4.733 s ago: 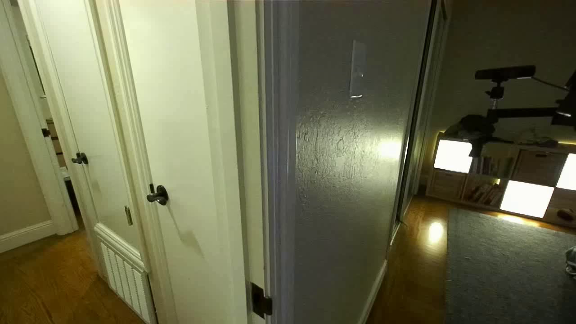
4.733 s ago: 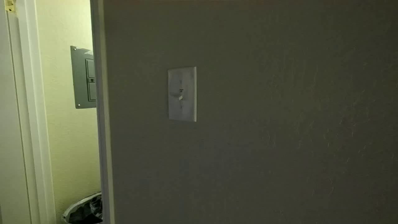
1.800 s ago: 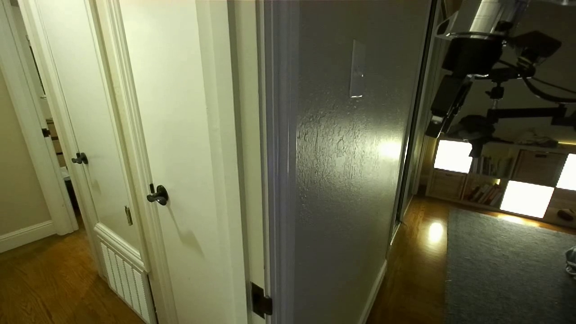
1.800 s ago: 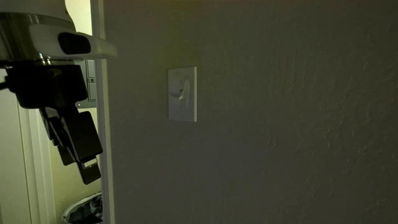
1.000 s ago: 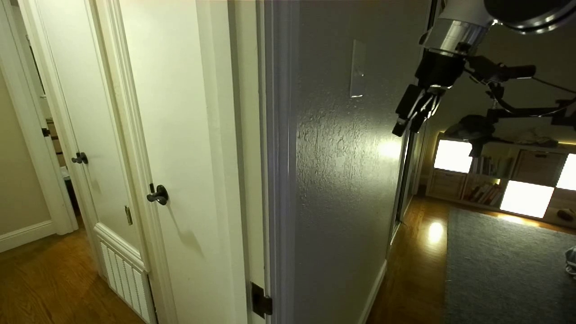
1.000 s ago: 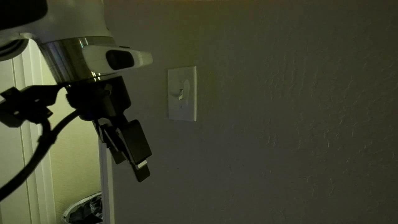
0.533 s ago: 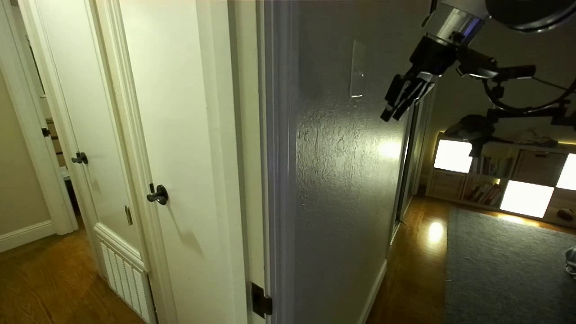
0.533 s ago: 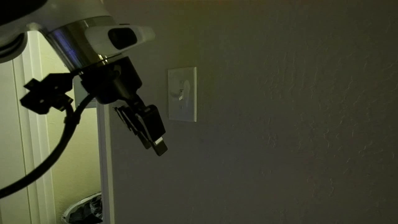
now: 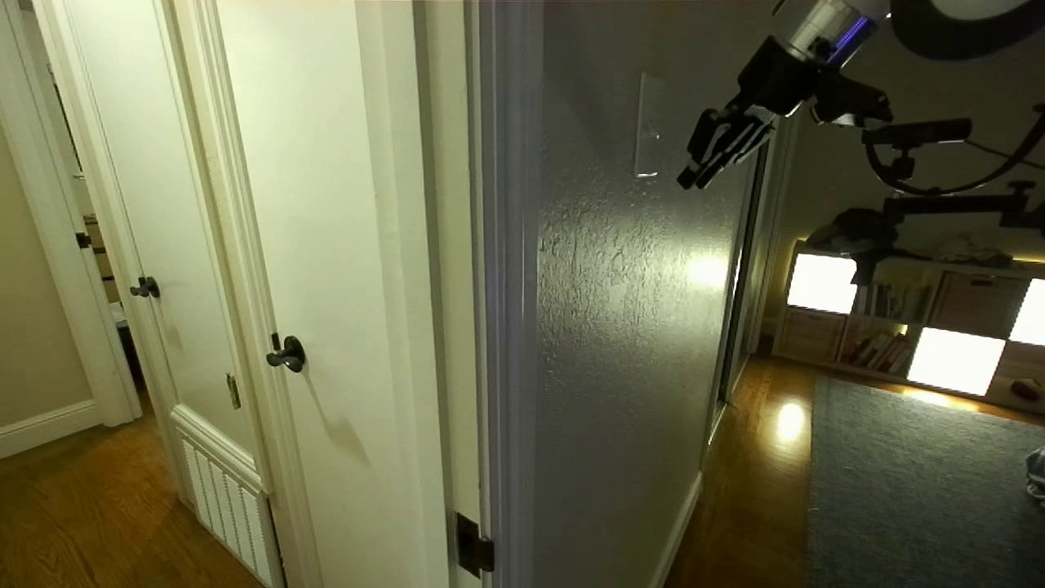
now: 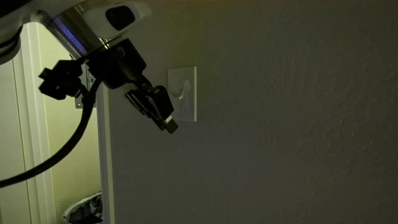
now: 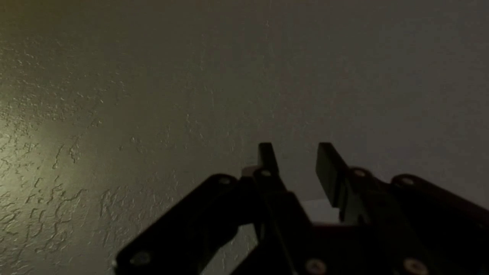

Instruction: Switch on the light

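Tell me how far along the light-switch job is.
Looks done: most of the reach; the black two-fingered gripper is near the pale upright rectangular wall plate.
In hand: lining up, apparently; the gripper stands open in the wrist view, and in an exterior view its fingertips show clear of the plate.
Left: flipping the small pale toggle lever, probably upward; it appears to slant down, untouched.

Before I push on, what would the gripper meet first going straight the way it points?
Most likely the wall, apparently below the switch plate: in an exterior view the gripper slants down past that plate's lower edge. Depth is unclear.
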Motion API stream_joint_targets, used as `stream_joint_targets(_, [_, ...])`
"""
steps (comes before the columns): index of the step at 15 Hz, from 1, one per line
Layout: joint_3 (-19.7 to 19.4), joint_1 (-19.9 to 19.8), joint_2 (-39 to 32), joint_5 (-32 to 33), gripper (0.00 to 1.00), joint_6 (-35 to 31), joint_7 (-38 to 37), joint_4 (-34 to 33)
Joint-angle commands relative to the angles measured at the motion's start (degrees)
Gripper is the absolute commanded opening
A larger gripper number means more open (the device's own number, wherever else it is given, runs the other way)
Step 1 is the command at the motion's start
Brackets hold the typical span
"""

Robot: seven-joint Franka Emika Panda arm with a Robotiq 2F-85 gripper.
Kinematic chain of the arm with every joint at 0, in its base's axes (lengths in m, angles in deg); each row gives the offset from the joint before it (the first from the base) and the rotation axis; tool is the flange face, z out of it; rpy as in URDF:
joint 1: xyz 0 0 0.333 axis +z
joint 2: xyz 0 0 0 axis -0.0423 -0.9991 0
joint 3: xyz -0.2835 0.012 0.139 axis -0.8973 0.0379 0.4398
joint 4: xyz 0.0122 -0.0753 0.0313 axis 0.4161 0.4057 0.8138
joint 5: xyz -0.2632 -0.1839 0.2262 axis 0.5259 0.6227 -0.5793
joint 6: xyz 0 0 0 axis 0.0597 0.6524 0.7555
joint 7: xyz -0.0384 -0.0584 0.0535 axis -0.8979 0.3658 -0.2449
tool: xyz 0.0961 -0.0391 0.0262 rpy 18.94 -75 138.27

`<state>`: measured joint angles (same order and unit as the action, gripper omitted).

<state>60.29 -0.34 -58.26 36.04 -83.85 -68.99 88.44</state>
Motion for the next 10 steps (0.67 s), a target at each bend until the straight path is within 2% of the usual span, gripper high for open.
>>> stream_joint_targets(1, [0.71, -1.16, 0.80, 3.89, 0.35, -2.43, -4.49, 0.19])
stream_joint_targets(2, [0.64, -1.07, 0.65, 4.27, 0.35, -2.67, -4.96, -0.17])
stream_joint_targets(3, [0.61, -1.02, 0.50, 4.68, 0.27, -2.84, -5.31, -0.61])
stream_joint_targets(6, [0.47, -0.91, 0.14, 5.07, 0.14, -4.09, -5.55, -1.61])
stream_joint_targets(8, [0.40, -0.85, -0.23, 5.21, 0.21, -4.90, -5.51, -2.38])
stream_joint_targets(10, [0.31, -0.62, -0.64, 4.64, 0.22, -5.67, -5.13, -2.96])
